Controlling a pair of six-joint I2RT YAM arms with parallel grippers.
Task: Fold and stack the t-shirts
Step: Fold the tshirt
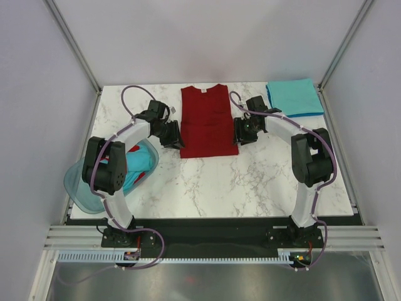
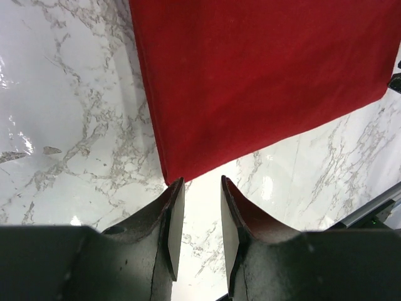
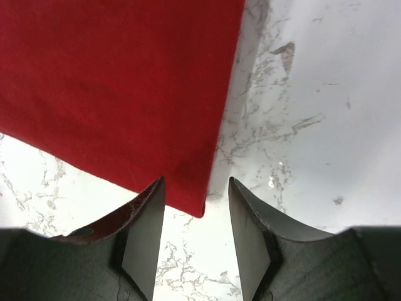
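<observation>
T-shirt [image 1: 208,122] at table [image 1: 250,182] centre (second t-shirt [image 1: 294,97] back-right)

Translucent blue-green basin [image 1: 76,189], seemingly overhanging the white marble table's [image 1: 250,182] left edge

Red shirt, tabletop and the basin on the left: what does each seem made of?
Red shirt: soft matte cloth, likely cotton knit; fine fuzzy weave in the wrist views. Tabletop: glossy white with grey veins, marble or a marble-look surface; it reflects light. Basin: translucent blue-green, probably plastic; its rim looks see-through.
</observation>
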